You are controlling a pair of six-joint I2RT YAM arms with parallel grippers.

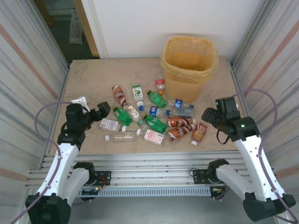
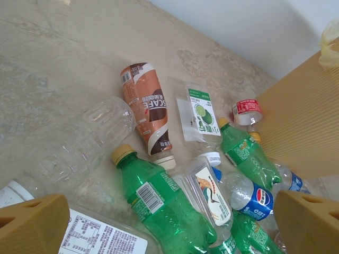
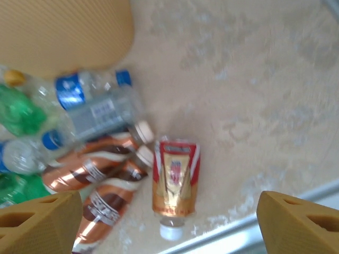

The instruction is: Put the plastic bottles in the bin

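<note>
Several plastic bottles (image 1: 149, 116) lie scattered on the table in front of the bin (image 1: 189, 63), a yellow-beige wastebasket with an orange liner at the back right. My left gripper (image 1: 103, 111) hangs open at the pile's left edge. Between its fingers (image 2: 32, 225) lies a green bottle (image 2: 159, 201), with a brown-labelled bottle (image 2: 148, 111) beyond it. My right gripper (image 1: 209, 115) is open over the pile's right end. A red-and-gold bottle (image 3: 175, 180) lies on the table below its gap, beside two brown bottles (image 3: 100, 185). Nothing is held by either gripper.
A metal rail (image 1: 149, 161) runs along the near table edge, close to the red-and-gold bottle (image 1: 199, 132). Corrugated walls (image 1: 28, 70) close in both sides. The bin's wall (image 3: 63, 32) stands just behind the clear blue-labelled bottles (image 3: 95, 100). A red-and-white labelled bottle (image 2: 247, 110) lies by the bin.
</note>
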